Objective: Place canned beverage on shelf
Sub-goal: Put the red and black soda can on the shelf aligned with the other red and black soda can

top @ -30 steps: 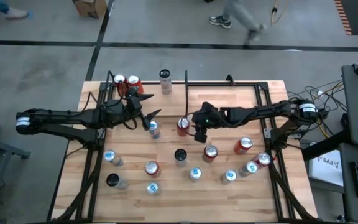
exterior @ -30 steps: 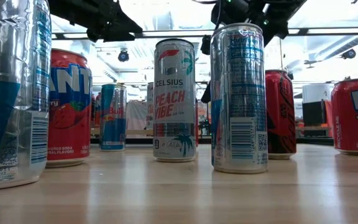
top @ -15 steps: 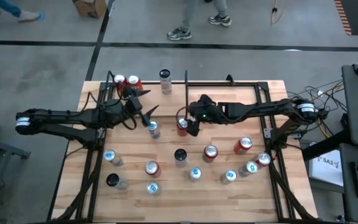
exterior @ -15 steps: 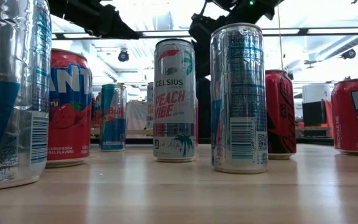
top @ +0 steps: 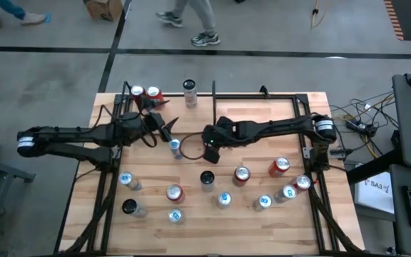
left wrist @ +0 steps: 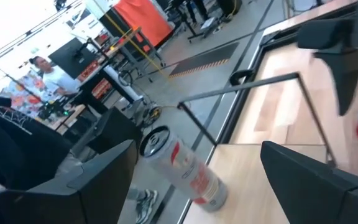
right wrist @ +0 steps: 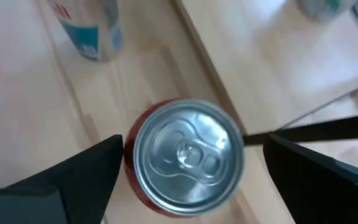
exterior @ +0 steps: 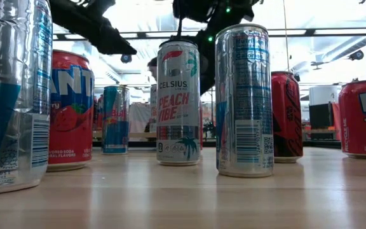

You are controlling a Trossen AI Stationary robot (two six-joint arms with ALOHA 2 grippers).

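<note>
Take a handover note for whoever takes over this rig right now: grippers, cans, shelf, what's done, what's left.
Right gripper: open, straddling the red can mid-table, not gripping it.
Left gripper: open, empty, near the shelf.
Done: two cans stand at the shelf's left end.
Left: grip the red can and shelve it; many loose cans wait after that.

Grey concrete floor with dark seam lines; person's legs walking past; bright ceiling lights.
</note>
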